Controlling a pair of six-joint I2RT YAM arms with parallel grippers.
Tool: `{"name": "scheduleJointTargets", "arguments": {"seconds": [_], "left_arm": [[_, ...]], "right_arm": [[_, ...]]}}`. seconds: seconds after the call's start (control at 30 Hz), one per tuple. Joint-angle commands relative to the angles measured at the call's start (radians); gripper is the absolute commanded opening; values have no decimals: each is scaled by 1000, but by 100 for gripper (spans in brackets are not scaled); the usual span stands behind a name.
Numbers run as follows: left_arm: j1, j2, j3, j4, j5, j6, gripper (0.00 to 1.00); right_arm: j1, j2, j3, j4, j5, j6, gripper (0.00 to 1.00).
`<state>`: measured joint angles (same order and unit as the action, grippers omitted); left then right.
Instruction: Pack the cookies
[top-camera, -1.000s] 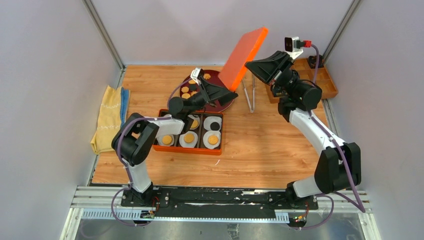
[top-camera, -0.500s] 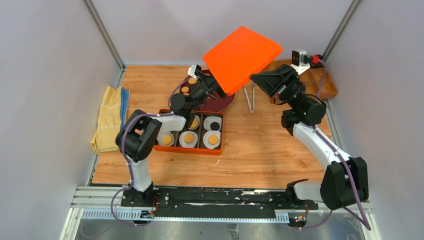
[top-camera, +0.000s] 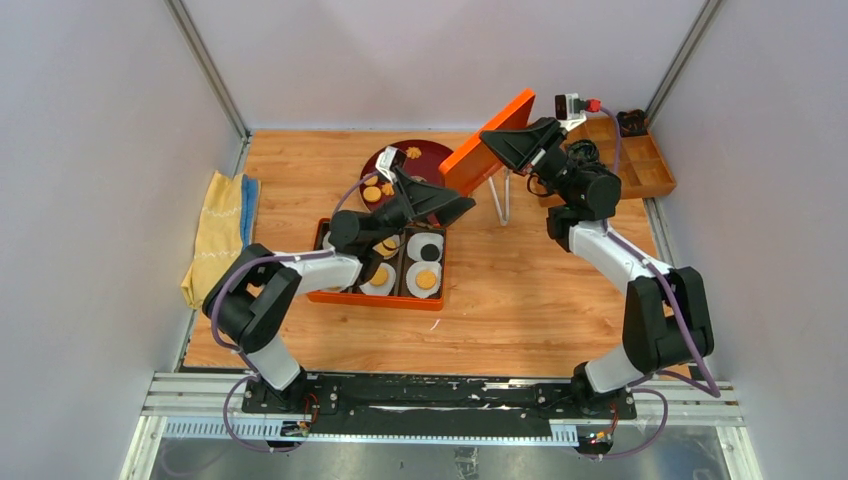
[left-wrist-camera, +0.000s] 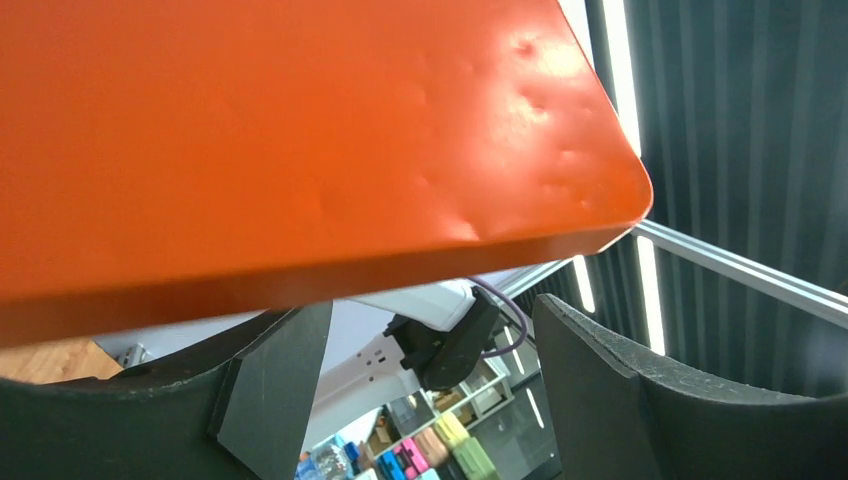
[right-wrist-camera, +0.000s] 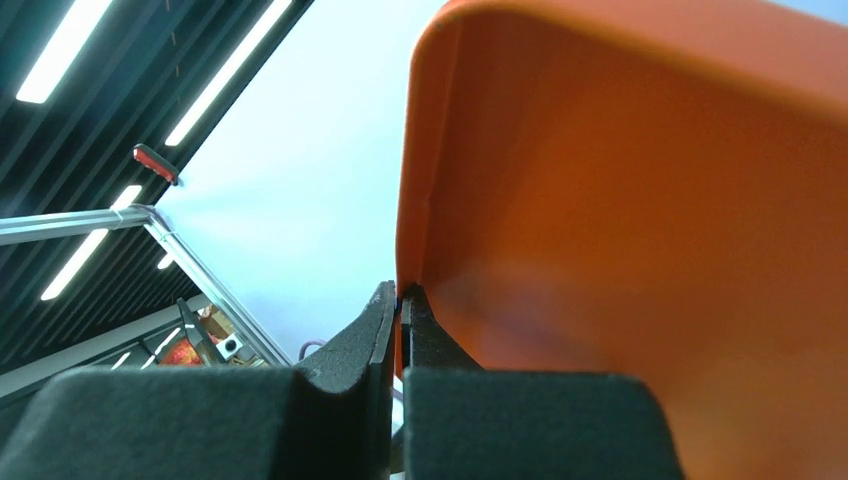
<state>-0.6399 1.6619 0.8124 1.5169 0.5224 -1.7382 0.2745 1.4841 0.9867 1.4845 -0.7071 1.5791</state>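
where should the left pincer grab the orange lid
Probably the thin rim at the lower corner of the orange lid, away from where the right pincer pinches its edge. Come from below with the open left pincer: the lid stands tilted, so only its rim fits the pincer.

Small round cookies (top-camera: 371, 194) lying partly on a plate, partly in a box

A few golden ones, two of them flower-shaped (top-camera: 413, 152), are lying flat on the dark red plate (top-camera: 432, 158) at the back of the table. Others are resting singly in white paper cups (top-camera: 412, 288) inside the orange box (top-camera: 375, 299) just in front of it. Two golden ones are sitting in the front row, a dark one (top-camera: 430, 250) is behind them, and another golden one is showing only partly.
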Motion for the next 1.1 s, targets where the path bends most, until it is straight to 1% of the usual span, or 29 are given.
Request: {"name": "scheduleJointTargets", "arguments": {"seconds": [0.0, 0.07, 0.23, 0.4, 0.47, 0.67, 0.73, 0.93, 1.07], "left_arm": [[-6, -27, -16, 68, -18, 29, 80], [-7, -6, -13, 69, -22, 9, 80], [-6, 0, -29, 71, -96, -2, 82], [12, -51, -31, 72, -171, 0, 81], [22, -78, -51, 71, -211, -1, 81], [37, -151, -103, 72, -275, 10, 82], [46, -148, -108, 73, -283, -4, 82], [46, -78, -38, 72, -233, -57, 83], [46, -49, -51, 73, -236, -82, 84]], "right_arm": [[8, -18, 47, 112, 21, -22, 0], [8, -20, 46, 112, 23, -22, 0], [5, -51, 2, 112, 27, -35, 0], [-6, -84, -29, 111, 26, -47, 0], [-18, -90, -31, 111, 31, -45, 0], [-38, -91, -40, 112, 21, -38, 0], [-38, -105, -54, 112, 18, -44, 0], [-36, -112, -71, 112, 5, -54, 0], [-26, -115, -80, 112, 2, -56, 0]]}}
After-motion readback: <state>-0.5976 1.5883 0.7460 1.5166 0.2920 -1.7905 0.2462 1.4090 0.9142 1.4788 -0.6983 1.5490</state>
